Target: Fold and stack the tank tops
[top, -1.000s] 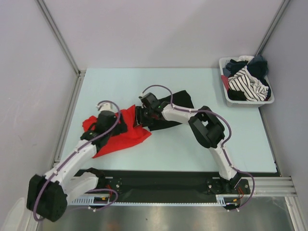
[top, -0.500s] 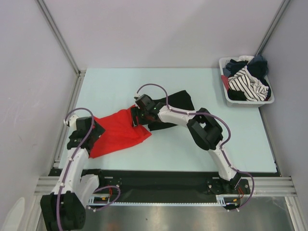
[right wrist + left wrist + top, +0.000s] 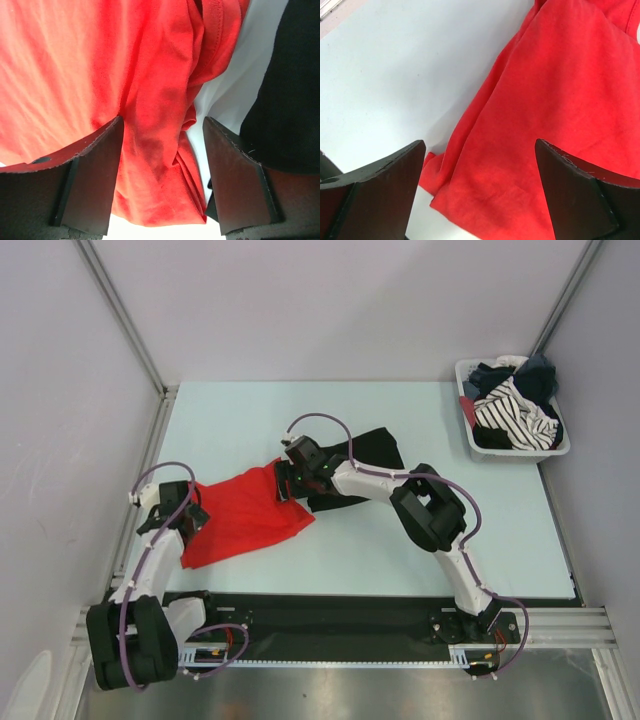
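On the counter (image 3: 400, 550), we seemed to be smoothing the red tank top (image 3: 245, 520), left jaws and right jaws open, empty; next we needed to pinch an edge and fold.

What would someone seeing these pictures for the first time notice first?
The bright red tank top lies spread on the pale table, left of centre. A black tank top lies just right of it, and a white basket heaped with clothes sits at the far right corner.
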